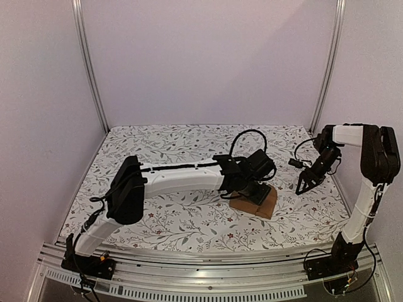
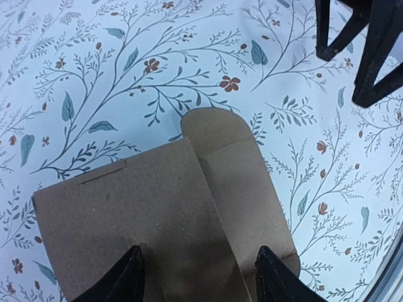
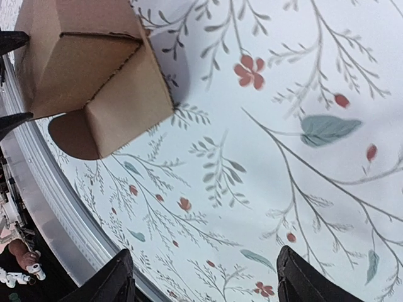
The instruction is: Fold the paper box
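Near rail: a metal rail (image 1: 189, 259) runs along the near edge of the table (image 1: 176, 220), behind both grippers, and carries the two arm bases.
Table surface: pale cloth printed with leafy twigs and small red flowers.
Left arm: a white and black left arm (image 1: 182, 179) reaching from the near left corner to the middle of the table.
Left gripper: the left gripper (image 2: 198, 248) stands with its fingers apart, tips down over the top panel of the paper box (image 2: 145, 201). The panel is wider than the gap, so nothing is clamped. Whether the tips touch the cardboard cannot be told.
Paper box: plain brown cardboard, partly folded, on the table directly under the left gripper. A rounded flap juts out beyond the fingertips, and a thin slit shows in the top panel ahead of one fingertip.
Right gripper: the right gripper (image 3: 204, 250) is off to the right of the left gripper, apart from the box. Its fingers are spread over bare patterned cloth with nothing between them.
Box as seen from the right gripper: ahead and to one side, a seam gaping, a rounded flap down on the cloth.
Far side: white walls (image 1: 208, 63) and two metal posts (image 1: 91, 69) beyond both grippers.
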